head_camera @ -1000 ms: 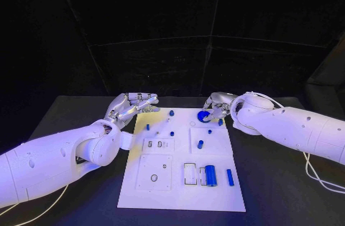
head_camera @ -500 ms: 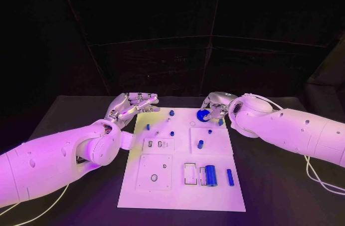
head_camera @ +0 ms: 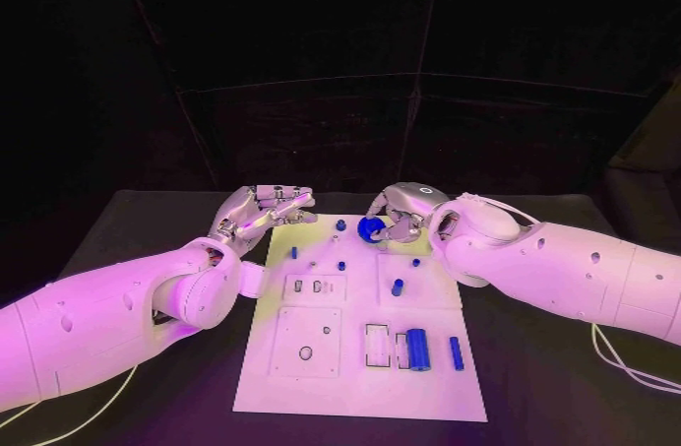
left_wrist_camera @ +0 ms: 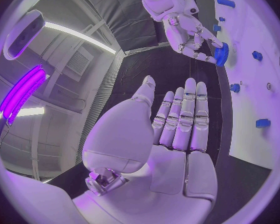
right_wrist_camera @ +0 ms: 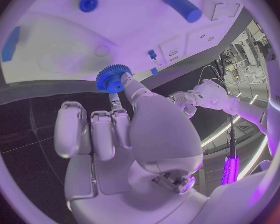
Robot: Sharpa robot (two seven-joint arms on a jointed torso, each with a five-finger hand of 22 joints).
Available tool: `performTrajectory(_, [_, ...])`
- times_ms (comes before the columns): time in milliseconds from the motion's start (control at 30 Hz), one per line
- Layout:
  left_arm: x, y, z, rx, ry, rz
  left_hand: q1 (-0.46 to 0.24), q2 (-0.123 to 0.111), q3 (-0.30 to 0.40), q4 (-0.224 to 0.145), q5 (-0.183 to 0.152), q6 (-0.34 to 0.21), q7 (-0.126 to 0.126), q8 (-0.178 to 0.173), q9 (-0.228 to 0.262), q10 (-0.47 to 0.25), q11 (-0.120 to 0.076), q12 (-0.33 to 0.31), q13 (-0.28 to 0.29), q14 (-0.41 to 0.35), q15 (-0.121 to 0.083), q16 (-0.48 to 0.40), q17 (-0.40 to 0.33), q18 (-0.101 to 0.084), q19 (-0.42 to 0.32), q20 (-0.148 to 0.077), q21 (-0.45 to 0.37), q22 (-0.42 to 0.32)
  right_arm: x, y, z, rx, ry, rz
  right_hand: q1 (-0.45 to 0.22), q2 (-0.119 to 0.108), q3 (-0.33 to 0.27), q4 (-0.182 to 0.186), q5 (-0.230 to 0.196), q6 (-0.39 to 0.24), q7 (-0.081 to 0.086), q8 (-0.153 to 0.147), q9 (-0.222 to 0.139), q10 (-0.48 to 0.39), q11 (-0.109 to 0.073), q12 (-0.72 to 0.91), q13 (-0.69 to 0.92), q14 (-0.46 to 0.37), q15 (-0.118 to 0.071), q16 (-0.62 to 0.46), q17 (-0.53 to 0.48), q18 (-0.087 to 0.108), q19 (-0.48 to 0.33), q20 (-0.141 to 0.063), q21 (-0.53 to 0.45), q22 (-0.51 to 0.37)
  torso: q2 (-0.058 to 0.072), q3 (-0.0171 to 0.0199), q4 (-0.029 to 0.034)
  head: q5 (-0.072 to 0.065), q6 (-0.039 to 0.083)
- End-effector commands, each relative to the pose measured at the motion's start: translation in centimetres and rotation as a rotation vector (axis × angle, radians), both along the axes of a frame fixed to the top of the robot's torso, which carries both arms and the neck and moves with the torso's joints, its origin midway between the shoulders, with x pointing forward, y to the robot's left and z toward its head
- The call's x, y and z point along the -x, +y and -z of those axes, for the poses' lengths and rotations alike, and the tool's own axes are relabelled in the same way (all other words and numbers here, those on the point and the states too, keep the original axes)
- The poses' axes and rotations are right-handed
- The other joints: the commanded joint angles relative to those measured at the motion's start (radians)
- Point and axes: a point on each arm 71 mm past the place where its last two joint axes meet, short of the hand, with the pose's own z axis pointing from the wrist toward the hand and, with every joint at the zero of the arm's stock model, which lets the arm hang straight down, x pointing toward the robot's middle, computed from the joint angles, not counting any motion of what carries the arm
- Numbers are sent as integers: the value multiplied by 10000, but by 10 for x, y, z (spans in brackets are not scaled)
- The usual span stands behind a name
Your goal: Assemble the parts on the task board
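Leftward along the far edge of the task board (head_camera: 362, 367) your right hand (head_camera: 395, 213) has carried the pinched blue gear (head_camera: 370, 229); probably light, stiff, so grip its toothed rim. Left hand (head_camera: 263, 210) spread.

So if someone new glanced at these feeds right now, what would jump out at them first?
Probably the round blue toothed gear, pinched in the silver right hand over the far end of the white task board. Next, the silver left hand, holding nothing, fingers straight, beside the board's far left corner. Then the large blue cylinder lying near the board's near right end.
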Motion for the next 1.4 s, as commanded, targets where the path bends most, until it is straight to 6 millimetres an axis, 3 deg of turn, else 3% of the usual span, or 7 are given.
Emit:
performTrajectory(33, [0,-3,-1,50,-59,163,74,9,14,-77,49,-23,-19,-58,11,-45,-21,-13,-5,-22,26,-40,12,53,36,30,-56,-12,0,15,-5,47,-666,-216,-86,-1,46,5,-42,809,-261,27,454,182,-1,22,1244,668,-46,41,586,-99,59,-27,46,18,22,9,20,55,13])
performTrajectory(100, [0,-3,-1,53,-54,175,74,9,14,-77,49,-23,-19,-58,11,-45,-21,-13,-5,-22,26,-40,12,53,36,30,-56,-12,-2,23,-5,68,-725,-328,-99,-8,57,6,-48,808,-261,23,452,180,0,19,1242,667,-46,39,580,-99,60,-27,46,19,23,1,42,64,-8])
performTrajectory(300, [0,-3,-1,50,-45,178,79,11,17,-83,49,-22,-18,-58,11,-44,-21,-13,-5,-22,25,-41,13,53,37,30,-57,-12,-9,42,-3,167,-796,-509,-133,-36,105,-5,-44,784,-253,-7,442,178,4,14,1241,666,-44,37,575,-102,67,-25,53,35,22,-20,19,130,-34])
performTrajectory(467, [0,-4,-1,51,-45,183,88,15,22,-92,49,-21,-18,-59,11,-43,-22,-13,-5,-21,25,-42,14,53,38,30,-59,-14,-12,55,1,275,-688,-656,-170,-53,143,-8,-27,764,-241,-33,433,173,12,6,1235,665,-39,34,571,-104,71,-23,58,46,21,3,3,170,-81])
performTrajectory(700, [0,-4,-1,50,-47,180,113,22,37,-124,49,-17,-20,-59,11,-40,-23,-11,-5,-21,23,-47,18,53,42,29,-65,-18,-11,68,9,438,-383,-876,-251,-91,195,-4,0,723,-219,-81,421,165,31,-8,1227,664,-26,31,566,-106,74,-14,60,53,11,5,-21,172,-117])
performTrajectory(1100, [0,-4,-2,47,-31,192,121,27,43,-135,49,-14,-20,-58,12,-37,-24,-9,-5,-20,23,-49,20,54,43,29,-67,-20,-15,74,17,689,-80,-874,-382,-193,255,-18,35,632,-172,-179,402,144,71,-37,1209,657,5,18,534,-115,86,11,75,89,9,15,-21,170,-140])
performTrajectory(1400, [0,-5,-1,51,-3,232,190,107,127,-216,51,-11,-17,-65,9,-43,-23,-14,-8,-26,23,-69,31,53,49,28,-89,-34,-21,72,22,763,161,-551,-668,-389,332,-18,78,-74,105,-688,368,-20,310,-255,1020,655,201,15,537,-130,94,171,98,146,8,12,-15,203,-172])
